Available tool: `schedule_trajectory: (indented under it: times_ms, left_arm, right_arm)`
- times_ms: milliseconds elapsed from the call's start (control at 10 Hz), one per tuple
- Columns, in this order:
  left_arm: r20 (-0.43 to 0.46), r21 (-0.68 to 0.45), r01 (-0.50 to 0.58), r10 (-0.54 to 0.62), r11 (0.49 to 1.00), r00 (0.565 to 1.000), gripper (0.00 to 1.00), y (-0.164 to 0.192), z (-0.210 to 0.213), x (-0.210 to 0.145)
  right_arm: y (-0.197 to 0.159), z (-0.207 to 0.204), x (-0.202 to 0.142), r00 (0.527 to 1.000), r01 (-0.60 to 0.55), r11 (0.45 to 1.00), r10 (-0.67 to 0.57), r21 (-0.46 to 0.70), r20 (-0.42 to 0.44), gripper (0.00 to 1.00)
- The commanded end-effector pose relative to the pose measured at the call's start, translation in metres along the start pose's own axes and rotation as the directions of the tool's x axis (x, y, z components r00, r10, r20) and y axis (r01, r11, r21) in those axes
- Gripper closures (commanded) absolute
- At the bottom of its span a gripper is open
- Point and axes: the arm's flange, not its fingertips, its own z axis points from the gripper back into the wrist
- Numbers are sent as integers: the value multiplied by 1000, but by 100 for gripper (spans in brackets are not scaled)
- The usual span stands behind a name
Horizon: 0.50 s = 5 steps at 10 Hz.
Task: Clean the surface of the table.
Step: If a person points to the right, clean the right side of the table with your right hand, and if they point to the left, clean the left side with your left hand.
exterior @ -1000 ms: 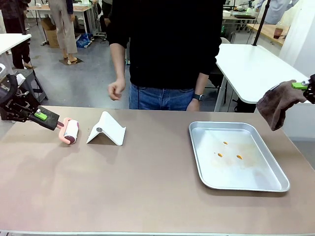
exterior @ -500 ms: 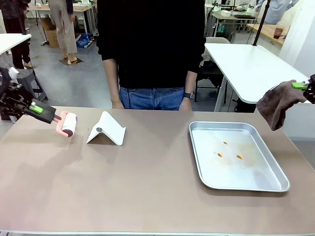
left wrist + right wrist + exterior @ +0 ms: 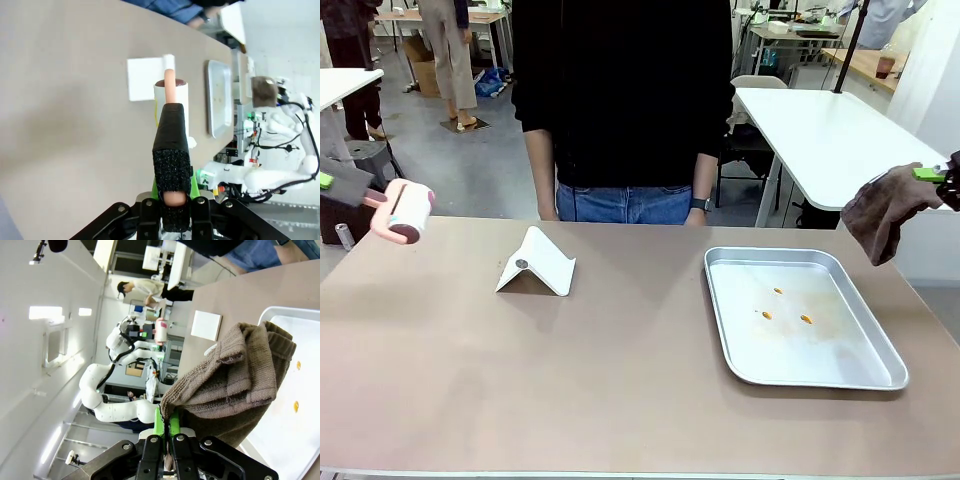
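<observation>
Surface [image 3: 620, 390]: smooth, matt. Tray [image 3: 840, 345]: glossy metal. Cloth [image 3: 880, 215]: rough terry weave. Roller [image 3: 408, 212]: smooth plastic frame, smooth pink plastic handle.

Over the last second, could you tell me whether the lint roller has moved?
Yes: the lint roller has lifted and drawn away leftward from the white stand, which sits unmoved on the table.
</observation>
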Motion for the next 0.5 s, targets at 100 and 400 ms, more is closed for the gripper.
schedule_trajectory:
  times_ms: [100, 400]
  left_arm:
    - [23, -123, 106, -104, 987, 994, 78, 7, 25, -57]
    - [27, -218, 143, -140, 966, 990, 78, 29, 41, -83]
  right_arm:
    - [5, 1, 3, 1000, 9, 1000, -9, 8, 6, 100]
    - [5, 1, 3, 1000, 9, 1000, -9, 8, 6, 100]
